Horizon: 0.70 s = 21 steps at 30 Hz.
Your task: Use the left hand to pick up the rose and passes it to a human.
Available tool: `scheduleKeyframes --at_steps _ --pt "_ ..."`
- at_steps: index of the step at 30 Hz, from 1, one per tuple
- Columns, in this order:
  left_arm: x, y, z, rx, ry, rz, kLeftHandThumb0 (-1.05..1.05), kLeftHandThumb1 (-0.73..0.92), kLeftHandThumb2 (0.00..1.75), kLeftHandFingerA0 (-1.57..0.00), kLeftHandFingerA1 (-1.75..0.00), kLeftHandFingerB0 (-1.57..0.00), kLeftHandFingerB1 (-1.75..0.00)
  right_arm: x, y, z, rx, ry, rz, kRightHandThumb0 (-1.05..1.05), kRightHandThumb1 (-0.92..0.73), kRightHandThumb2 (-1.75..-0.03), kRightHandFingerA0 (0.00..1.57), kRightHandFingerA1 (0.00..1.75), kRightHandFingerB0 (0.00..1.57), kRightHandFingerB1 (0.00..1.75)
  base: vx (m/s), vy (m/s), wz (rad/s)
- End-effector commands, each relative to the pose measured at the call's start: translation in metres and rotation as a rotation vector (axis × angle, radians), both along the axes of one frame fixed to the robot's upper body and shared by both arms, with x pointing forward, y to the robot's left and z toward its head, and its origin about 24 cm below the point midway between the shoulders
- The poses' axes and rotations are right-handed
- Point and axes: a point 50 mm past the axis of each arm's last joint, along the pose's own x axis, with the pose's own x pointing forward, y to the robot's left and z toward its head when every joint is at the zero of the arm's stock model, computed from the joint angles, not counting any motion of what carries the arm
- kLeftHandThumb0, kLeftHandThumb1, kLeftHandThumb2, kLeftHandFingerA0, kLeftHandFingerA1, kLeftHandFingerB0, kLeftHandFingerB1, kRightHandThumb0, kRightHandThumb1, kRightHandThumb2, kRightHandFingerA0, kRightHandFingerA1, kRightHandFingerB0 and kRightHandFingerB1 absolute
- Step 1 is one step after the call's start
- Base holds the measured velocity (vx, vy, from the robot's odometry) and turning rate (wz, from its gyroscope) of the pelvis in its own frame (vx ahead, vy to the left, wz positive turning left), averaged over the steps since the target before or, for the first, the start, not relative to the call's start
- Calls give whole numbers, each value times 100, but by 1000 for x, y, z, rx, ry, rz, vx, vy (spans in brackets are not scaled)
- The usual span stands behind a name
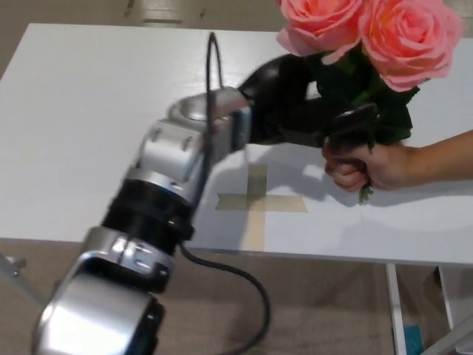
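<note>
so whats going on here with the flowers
The robot's left hand has let go of the pink roses up over the white table, its fingers open. A person's hand has reached in from the right and grips the stems just below. Only the person holds the bunch, so the handover is done.

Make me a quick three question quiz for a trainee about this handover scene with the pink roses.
1. True or false: the robot's black left hand is holding the pink roses with dark green leaves.
2. Where is the person's hand? A) on the blooms B) around the lower stems C) flat on the white table
3. Fill in: the beige tape cross on the table lies ____ the bouquet.

Key: 1 false; 2 B; 3 below.
</note>
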Motion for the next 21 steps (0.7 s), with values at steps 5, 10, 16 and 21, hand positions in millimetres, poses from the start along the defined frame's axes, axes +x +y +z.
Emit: scheduleKeyframes --at_steps 5,10,16,21 --pt "9 48 25 163 -113 -23 -79 46 58 0 0 0 -3 -5 0 -3 7 34 6 -42 -60 -61 70 48 57 43 0 0 0" --pt "5 101 37 160 -153 25 -78 46 58 0 0 0 -3 -7 0 -4 2 41 10 -42 -61 -61 69 48 57 43 0 0 0" --pt "-15 138 46 142 -196 57 -77 47 57 0 0 0 -6 -8 -5 -2 -5 42 12 -43 -60 -61 69 48 57 43 0 0 0" --pt "-52 175 45 125 -284 80 -75 46 58 0 -1 0 -24 -10 -9 -2 -18 49 12 -43 -60 -61 69 48 57 43 0 0 0"
